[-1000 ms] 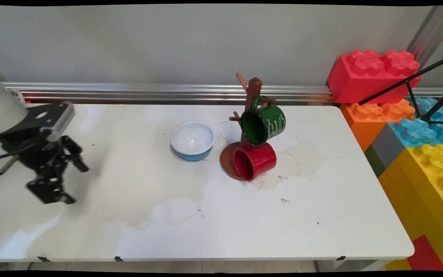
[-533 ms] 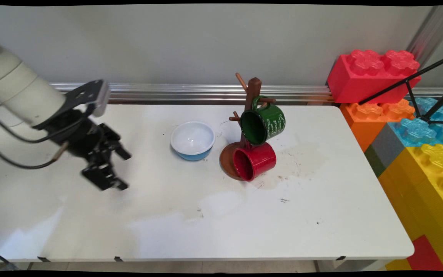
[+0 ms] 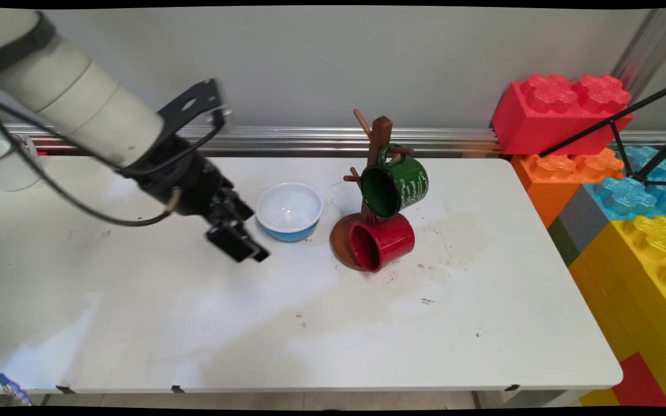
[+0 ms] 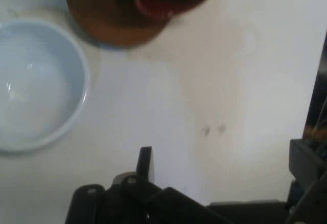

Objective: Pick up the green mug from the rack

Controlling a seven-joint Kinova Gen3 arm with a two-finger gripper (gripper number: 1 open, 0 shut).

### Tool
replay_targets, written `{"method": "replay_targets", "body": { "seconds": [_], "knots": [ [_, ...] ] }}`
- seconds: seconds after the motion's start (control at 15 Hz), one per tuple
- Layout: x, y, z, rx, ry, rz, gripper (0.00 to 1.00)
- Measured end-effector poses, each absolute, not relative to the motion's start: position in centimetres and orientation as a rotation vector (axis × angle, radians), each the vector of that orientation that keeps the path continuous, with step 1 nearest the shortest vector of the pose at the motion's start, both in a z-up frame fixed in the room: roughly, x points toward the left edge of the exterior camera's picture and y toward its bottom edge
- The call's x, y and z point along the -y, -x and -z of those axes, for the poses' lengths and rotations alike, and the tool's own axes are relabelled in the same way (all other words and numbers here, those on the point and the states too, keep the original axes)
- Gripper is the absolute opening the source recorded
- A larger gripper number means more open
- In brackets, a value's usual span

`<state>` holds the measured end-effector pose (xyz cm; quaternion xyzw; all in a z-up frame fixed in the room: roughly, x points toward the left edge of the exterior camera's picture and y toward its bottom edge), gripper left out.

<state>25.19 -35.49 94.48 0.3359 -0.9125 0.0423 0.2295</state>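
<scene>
The pincer (image 3: 239,240) hung spread apart and empty over the worktop (image 3: 252,323), just left of the bowl (image 3: 289,210). Right of the bowl stood a rack (image 3: 378,151), a green mug (image 3: 395,185) hanging on it and a red mug (image 3: 381,241) hanging near its base.

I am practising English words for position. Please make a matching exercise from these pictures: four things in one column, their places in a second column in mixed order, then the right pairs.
Things:
1. green mug
2. red mug
3. bowl
4. gripper

Places:
A. just left of the bowl, above the table
B. on the table, left of the mug tree
C. hanging on a higher peg
D. hanging on a lower peg, just above the tree's base

Pairs: 1-C, 2-D, 3-B, 4-A
</scene>
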Motion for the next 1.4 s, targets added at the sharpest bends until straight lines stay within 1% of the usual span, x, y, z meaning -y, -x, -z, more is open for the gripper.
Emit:
{"method": "replay_targets", "body": {
  "seconds": [0.27, 0.73, 1.0, 1.4],
  "knots": [
    [36.0, -21.6, -95.9, 2.444, -0.991, -0.125, 1.00],
    [37.2, -16.5, -97.4, 2.325, -1.063, -0.157, 1.00],
    [37.3, -15.3, -96.8, 2.279, -1.076, -0.173, 1.00],
    [37.2, -13.5, -94.5, 2.206, -1.062, -0.182, 1.00]
  ]
}}
